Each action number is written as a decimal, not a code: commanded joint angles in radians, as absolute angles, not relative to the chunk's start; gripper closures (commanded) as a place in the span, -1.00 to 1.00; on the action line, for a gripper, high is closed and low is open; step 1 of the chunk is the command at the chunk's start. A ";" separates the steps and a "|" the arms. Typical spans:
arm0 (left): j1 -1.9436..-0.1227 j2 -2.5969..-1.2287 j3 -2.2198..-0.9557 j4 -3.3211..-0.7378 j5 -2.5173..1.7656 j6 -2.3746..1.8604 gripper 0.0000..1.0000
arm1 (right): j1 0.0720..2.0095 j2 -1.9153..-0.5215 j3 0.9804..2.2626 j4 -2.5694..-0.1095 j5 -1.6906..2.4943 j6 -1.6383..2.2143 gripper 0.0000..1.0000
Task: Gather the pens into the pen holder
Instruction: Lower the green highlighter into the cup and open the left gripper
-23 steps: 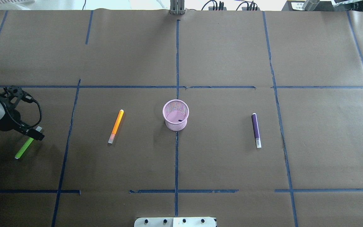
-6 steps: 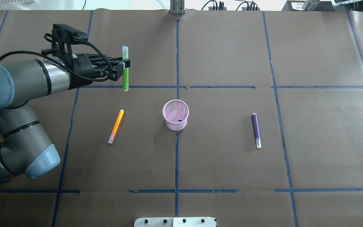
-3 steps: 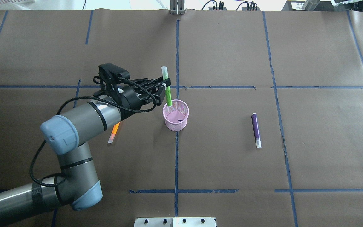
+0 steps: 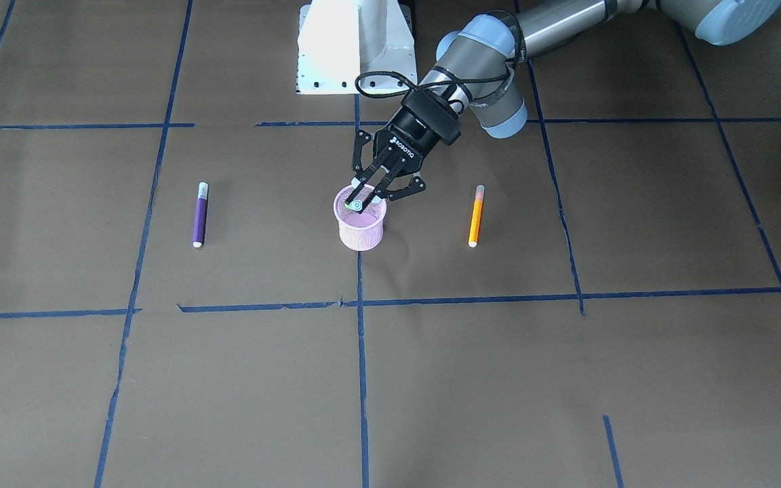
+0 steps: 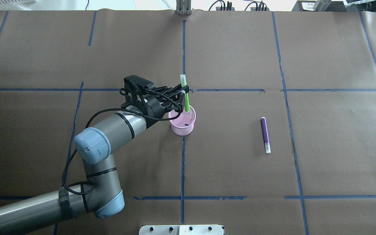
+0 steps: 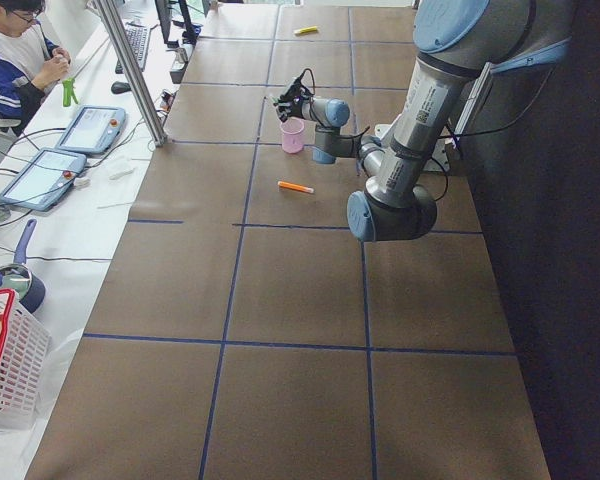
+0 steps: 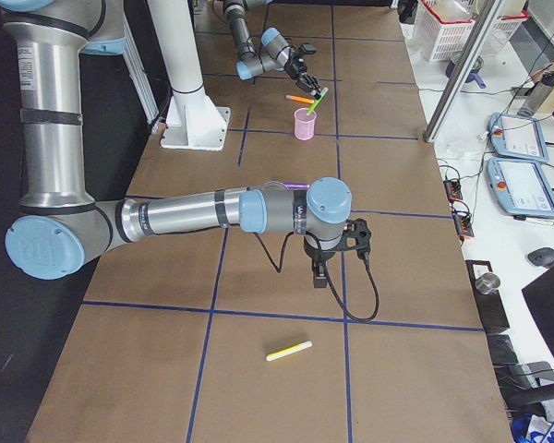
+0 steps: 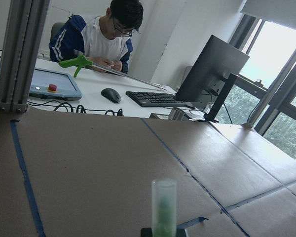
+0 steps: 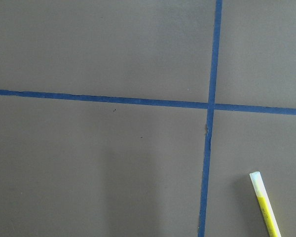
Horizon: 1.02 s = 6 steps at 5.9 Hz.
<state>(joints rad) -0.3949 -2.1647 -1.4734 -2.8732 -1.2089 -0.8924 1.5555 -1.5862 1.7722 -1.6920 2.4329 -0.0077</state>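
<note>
The pink mesh pen holder (image 5: pixel 182 126) (image 4: pixel 361 230) stands at the table's middle. My left gripper (image 5: pixel 183 92) (image 4: pixel 364 198) is shut on a green pen (image 5: pixel 185 101), held nearly upright with its lower end just above the holder's rim. The pen's pale cap (image 8: pixel 164 202) shows in the left wrist view. An orange pen (image 4: pixel 476 215) lies flat on the robot's left of the holder, hidden under the arm in the overhead view. A purple pen (image 5: pixel 265 134) lies on the other side. A yellow pen (image 7: pixel 289 350) (image 9: pixel 265 205) lies near my right gripper (image 7: pixel 320 277); that gripper is open.
Blue tape lines divide the brown paper table cover. The robot's white base (image 4: pixel 353 47) stands at the near edge. A person (image 6: pixel 10 50) sits at a side desk with tablets (image 6: pixel 90 128). A white basket (image 6: pixel 5 370) stands off the table's end.
The left arm lifted the green pen from the far left and carried it right. It went from beside the holder's rim to above it, with its lower end not yet inside.
</note>
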 commanded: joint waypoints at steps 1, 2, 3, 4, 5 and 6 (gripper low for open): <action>-0.394 -2.164 -1.451 -2.875 -1.212 -0.888 0.96 | 1.555 -1.586 1.773 -1.692 2.433 -0.008 -1.00; -0.394 -2.161 -1.431 -2.875 -1.212 -0.888 0.96 | 1.555 -1.586 1.775 -1.692 2.433 -0.008 -1.00; -0.394 -2.161 -1.413 -2.875 -1.212 -0.887 0.92 | 1.555 -1.586 1.776 -1.692 2.433 -0.008 -1.00; -0.394 -2.158 -1.413 -2.875 -1.216 -0.887 0.46 | 1.555 -1.586 1.775 -1.692 2.433 -0.008 -1.00; -0.394 -2.161 -1.414 -2.876 -1.232 -0.887 -0.24 | 1.555 -1.586 1.776 -1.692 2.433 -0.008 -1.00; -0.394 -2.157 -1.425 -2.878 -1.236 -0.881 -0.68 | 1.555 -1.586 1.778 -1.692 2.433 -0.008 -1.00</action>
<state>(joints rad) -0.3942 -2.1592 -1.4180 -2.8764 -1.2296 -0.8846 1.5555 -1.5861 1.7766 -1.6920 2.4329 -0.0076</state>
